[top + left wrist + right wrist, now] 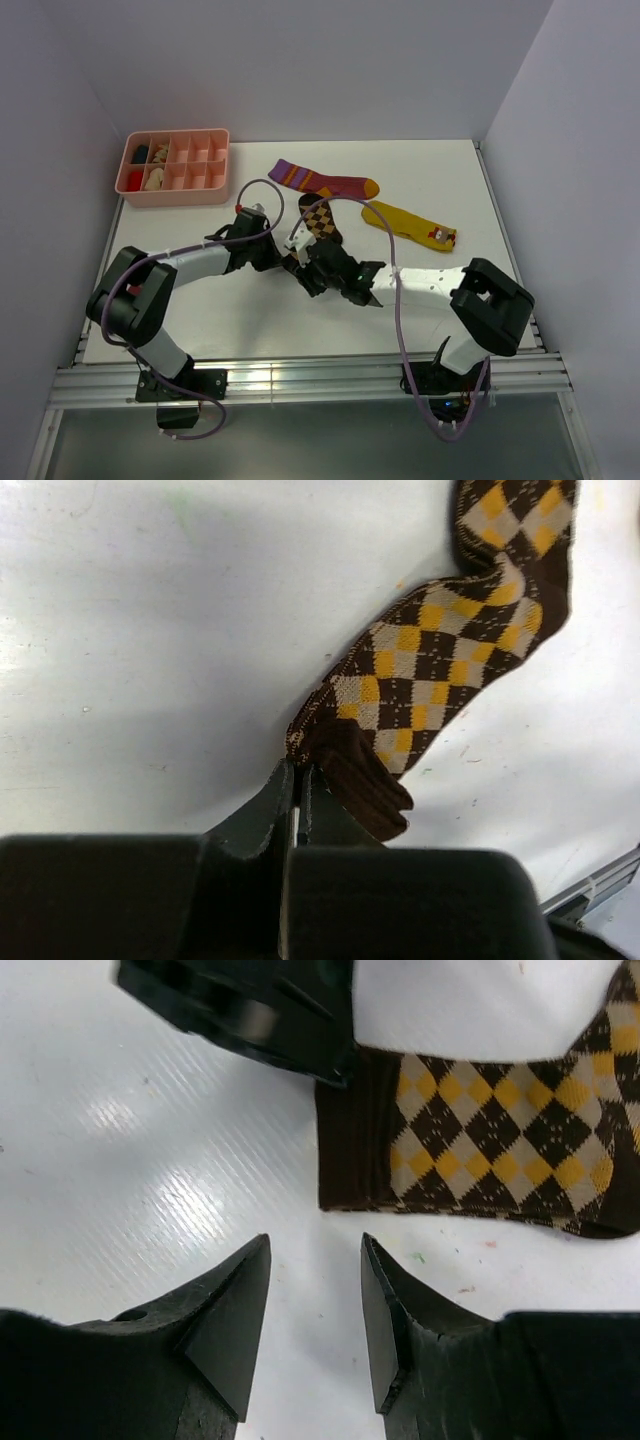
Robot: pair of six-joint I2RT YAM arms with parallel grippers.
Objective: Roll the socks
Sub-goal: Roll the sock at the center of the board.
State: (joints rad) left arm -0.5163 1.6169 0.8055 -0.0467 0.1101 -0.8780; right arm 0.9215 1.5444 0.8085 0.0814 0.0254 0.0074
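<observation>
The brown-and-tan diamond-check sock (322, 222) lies flat at mid-table, its dark cuff (355, 1130) pointing toward the arms. My left gripper (298, 767) is shut, pinching one corner of that cuff (355, 775). In the top view it (292, 262) meets the sock's near end. My right gripper (315, 1245) stands open just short of the cuff's edge, with only bare table between its fingers. In the top view it (318, 270) is close beside the left one. A maroon sock (325, 181) with a purple cuff and an orange toe lies behind. A mustard-yellow sock (410, 225) lies to the right.
A pink compartment tray (180, 198) holding small items stands at the back left. Grey walls close in the table on three sides. A metal rail (300, 380) runs along the near edge.
</observation>
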